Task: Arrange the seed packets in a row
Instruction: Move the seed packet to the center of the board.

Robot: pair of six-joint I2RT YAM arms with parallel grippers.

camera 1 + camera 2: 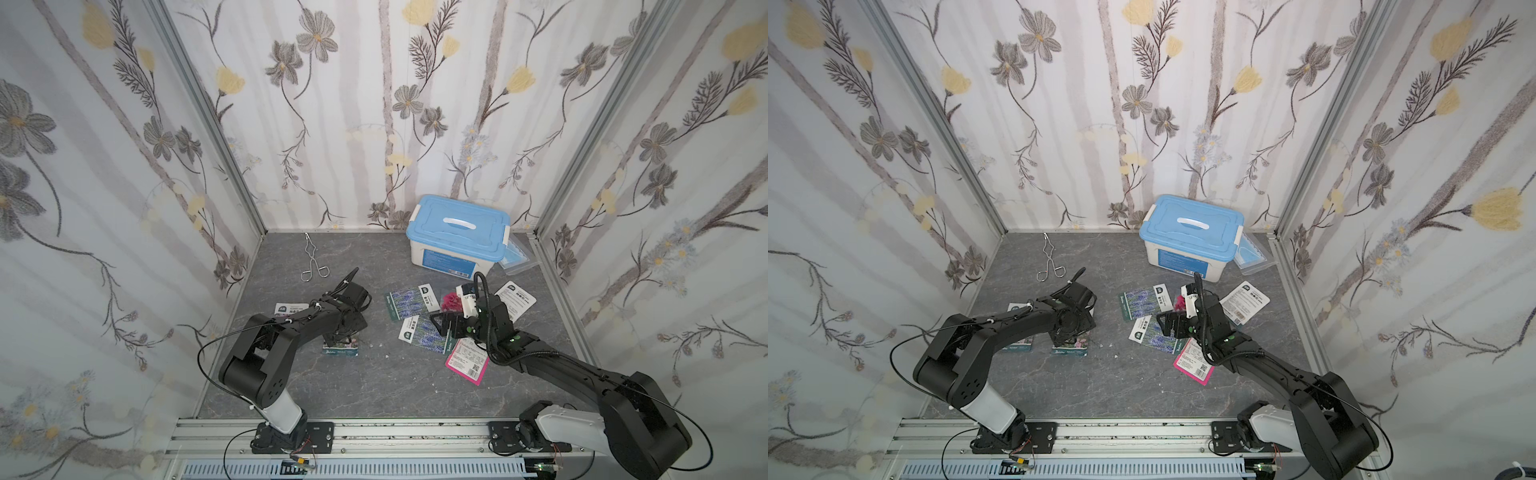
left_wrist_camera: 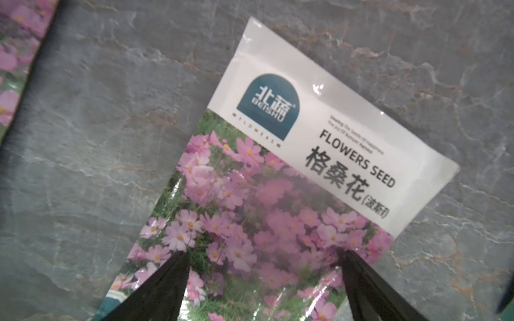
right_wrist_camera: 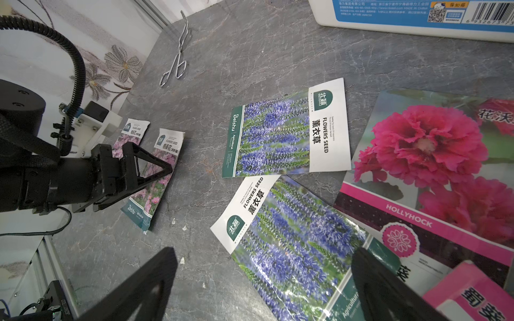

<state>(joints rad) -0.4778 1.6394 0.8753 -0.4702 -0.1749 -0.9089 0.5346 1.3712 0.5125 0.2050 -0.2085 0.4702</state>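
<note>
My left gripper [image 2: 261,258] hangs open just above a pink-flower seed packet [image 2: 278,172] that lies flat on the table, and a second pink-flower packet [image 3: 133,130] lies beside it. My right gripper [image 3: 264,258] is open over the nearer of two lavender packets [image 3: 292,250]; the farther lavender packet [image 1: 411,302] touches it. A magenta-flower packet [image 3: 431,155] lies under my right wrist. A pink text-printed packet [image 1: 465,361] and a white text-printed packet [image 1: 515,299] lie near it. In both top views the left gripper [image 1: 338,332] [image 1: 1069,332] covers most of its packet [image 1: 1070,348].
A blue-lidded white box [image 1: 457,237] stands at the back right, with a clear blue-edged pouch [image 1: 517,257] beside it. Metal tongs [image 1: 311,257] lie at the back left. Small white crumbs [image 1: 386,356] dot the grey table [image 1: 374,386] between the arms.
</note>
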